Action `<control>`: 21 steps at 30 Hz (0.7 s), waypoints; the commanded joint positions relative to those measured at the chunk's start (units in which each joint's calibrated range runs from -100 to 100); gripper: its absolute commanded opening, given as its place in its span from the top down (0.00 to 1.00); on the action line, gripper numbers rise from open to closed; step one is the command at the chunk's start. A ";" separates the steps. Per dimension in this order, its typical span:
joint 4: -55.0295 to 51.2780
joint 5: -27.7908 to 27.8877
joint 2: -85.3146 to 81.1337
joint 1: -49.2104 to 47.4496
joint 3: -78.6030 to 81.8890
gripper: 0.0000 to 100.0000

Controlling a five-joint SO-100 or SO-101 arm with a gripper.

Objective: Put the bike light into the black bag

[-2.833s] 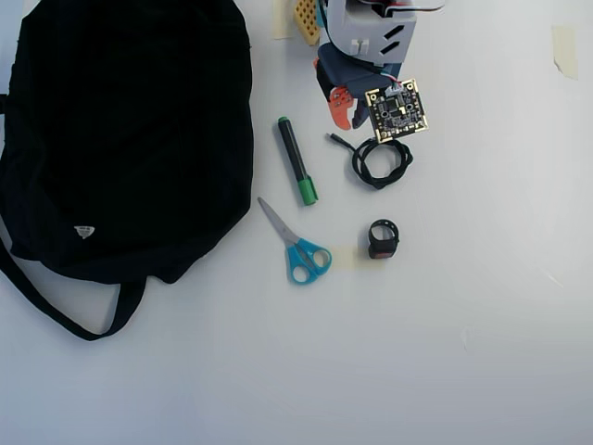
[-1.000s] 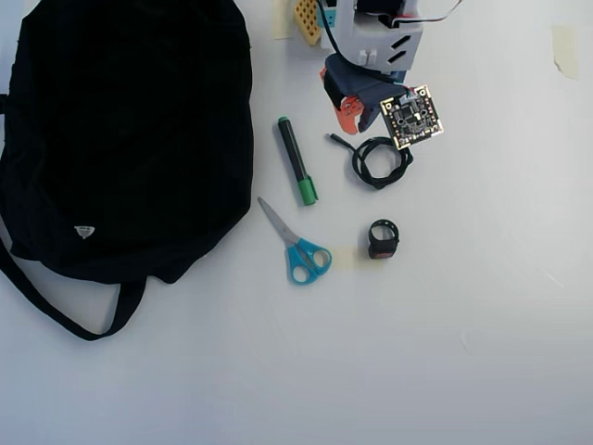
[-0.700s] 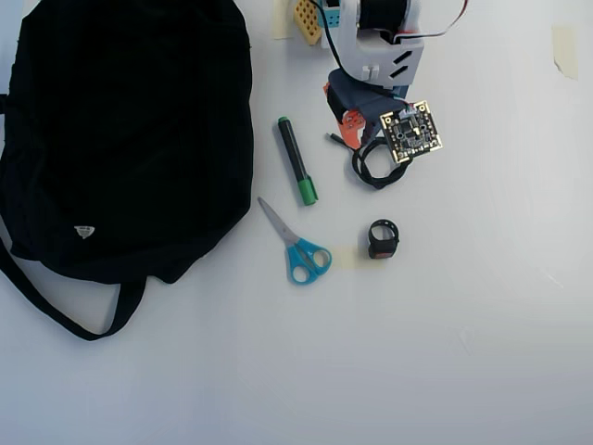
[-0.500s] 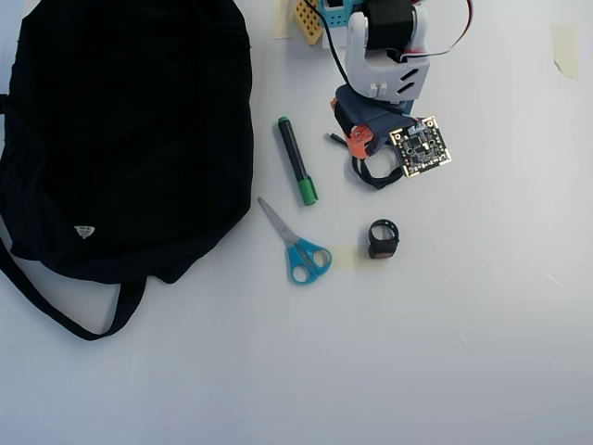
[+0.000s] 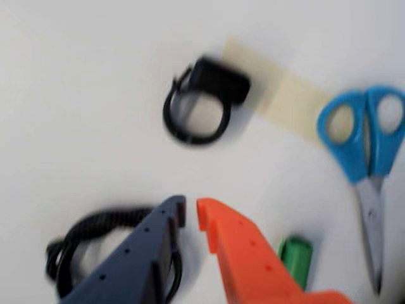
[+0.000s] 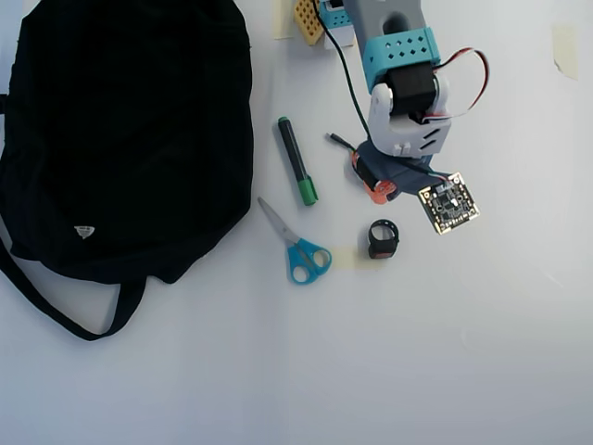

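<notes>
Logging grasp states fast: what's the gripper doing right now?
Gripper: nearly shut, a narrow gap between the fingertips, holding nothing; the bike light lies ahead, untouched.

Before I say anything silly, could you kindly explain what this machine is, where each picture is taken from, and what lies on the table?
It is a small robot arm on a white table. One camera looks straight down; the other rides on the wrist, so its pincer shows there, one finger dark blue, one orange, nearly shut and holding nothing. On the table lie a large black bag, a green-tipped marker, blue-handled scissors, a coiled black cable and the little bike light. The pincer hovers near the light, apart from it.
</notes>
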State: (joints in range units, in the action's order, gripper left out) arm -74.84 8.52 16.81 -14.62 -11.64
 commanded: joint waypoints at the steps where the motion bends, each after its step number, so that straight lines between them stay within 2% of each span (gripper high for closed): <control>1: 0.08 -0.13 6.18 0.93 -12.17 0.97; 12: -5.09 -0.55 19.87 1.38 -31.31 0.97; 21: -10.09 -2.60 23.11 0.93 -34.64 0.97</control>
State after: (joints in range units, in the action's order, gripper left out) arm -82.65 6.23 40.89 -13.37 -43.08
